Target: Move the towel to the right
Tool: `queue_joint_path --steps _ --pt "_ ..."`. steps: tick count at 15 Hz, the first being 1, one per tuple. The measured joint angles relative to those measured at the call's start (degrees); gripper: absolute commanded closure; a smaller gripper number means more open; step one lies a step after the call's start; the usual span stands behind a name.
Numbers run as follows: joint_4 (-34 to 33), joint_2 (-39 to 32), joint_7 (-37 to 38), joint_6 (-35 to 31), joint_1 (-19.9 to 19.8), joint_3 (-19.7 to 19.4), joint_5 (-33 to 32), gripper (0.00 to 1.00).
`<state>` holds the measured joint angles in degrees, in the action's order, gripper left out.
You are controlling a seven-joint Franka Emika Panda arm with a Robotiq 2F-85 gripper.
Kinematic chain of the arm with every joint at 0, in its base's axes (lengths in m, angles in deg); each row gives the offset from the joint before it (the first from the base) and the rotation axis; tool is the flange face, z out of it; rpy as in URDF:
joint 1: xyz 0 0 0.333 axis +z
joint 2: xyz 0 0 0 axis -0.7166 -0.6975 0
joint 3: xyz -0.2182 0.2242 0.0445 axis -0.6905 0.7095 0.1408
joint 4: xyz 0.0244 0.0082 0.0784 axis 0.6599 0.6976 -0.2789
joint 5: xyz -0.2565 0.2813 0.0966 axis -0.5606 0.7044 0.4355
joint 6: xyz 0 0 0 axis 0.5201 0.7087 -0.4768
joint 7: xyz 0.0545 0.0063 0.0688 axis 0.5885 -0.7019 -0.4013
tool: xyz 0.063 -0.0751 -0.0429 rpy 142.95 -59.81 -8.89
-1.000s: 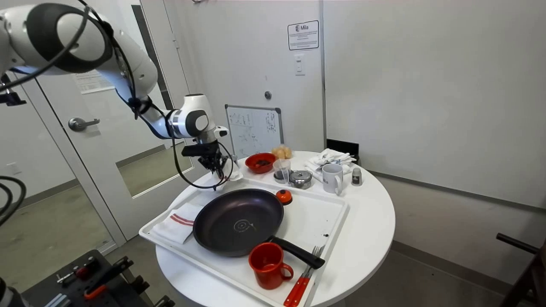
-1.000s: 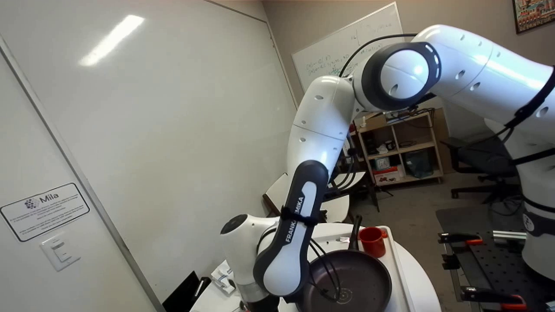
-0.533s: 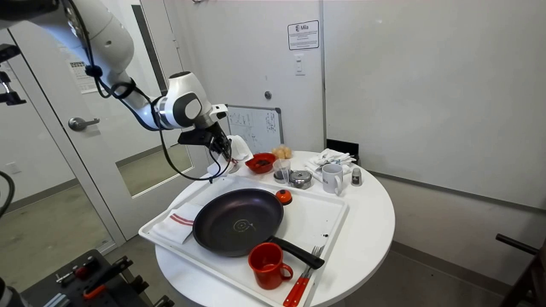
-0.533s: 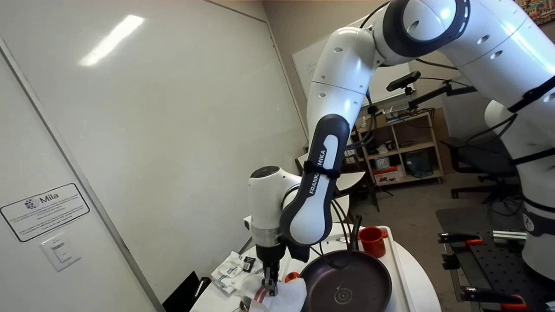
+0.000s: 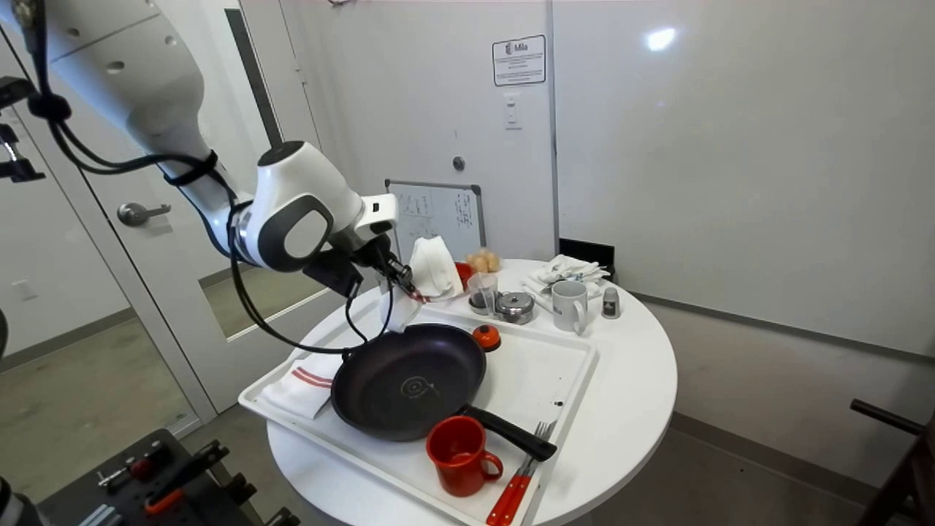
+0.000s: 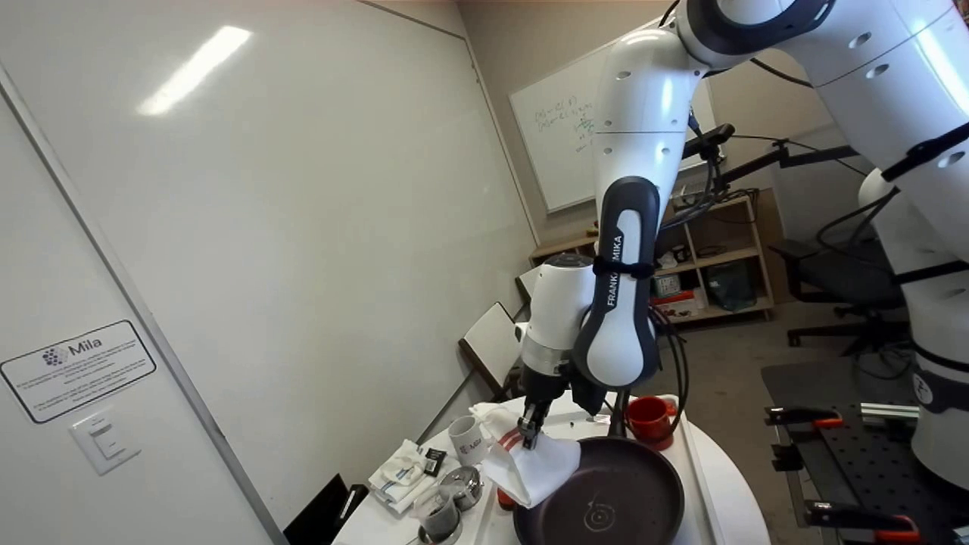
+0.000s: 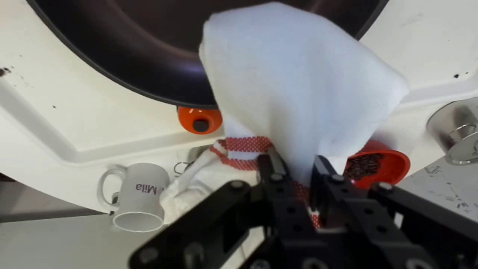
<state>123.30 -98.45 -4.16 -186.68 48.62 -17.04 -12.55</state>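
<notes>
A white towel with red stripes hangs from my gripper in the wrist view point(image 7: 291, 74). It also shows in both exterior views point(image 5: 434, 264) point(image 6: 534, 473). My gripper point(image 7: 298, 158) is shut on the towel's striped middle, with cloth bunched between the fingers point(image 7: 277, 164) and flaps hanging on both sides. The gripper also shows in both exterior views point(image 5: 410, 286) point(image 6: 528, 433). It holds the towel above the table, by the rim of the black pan point(image 5: 409, 387). A second folded white towel with red stripes point(image 5: 301, 383) lies on the tray beside the pan.
The white tray point(image 5: 584, 369) bears the pan, a red mug point(image 5: 459, 456) and red-handled cutlery point(image 5: 511, 489). Behind it stand a red bowl point(image 7: 388, 168), a clear cup point(image 5: 482, 291), a steel pot point(image 5: 516, 307), a grey mug point(image 5: 567, 303), a shaker point(image 5: 611, 302) and white cloths point(image 5: 570, 274).
My gripper has lifted the towel and carried it rightward in both exterior views, from behind the tray to the pan's rim. The bowl is now partly hidden by the towel in an exterior view.
</notes>
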Motion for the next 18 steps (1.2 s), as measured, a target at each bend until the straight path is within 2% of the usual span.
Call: queue_joint_path --steps 3,5,9,12,16,18 --pt "4.52 2.19 0.86 -3.73 -3.81 1.57 0.1 0.96" --pt "6.44 3.66 2.79 -4.1 -8.3 4.9 -0.9 0.96" --pt "8.02 3.79 12.72 -3.97 -25.13 19.47 -10.91 0.96" --pt "8.05 1.18 17.21 -4.0 -37.82 28.37 -17.27 0.96" --pt "7.93 -2.35 18.17 -3.94 -53.05 36.83 -22.56 0.96" --pt "7.83 -3.49 18.17 -3.91 -58.71 39.95 -23.97 0.96"
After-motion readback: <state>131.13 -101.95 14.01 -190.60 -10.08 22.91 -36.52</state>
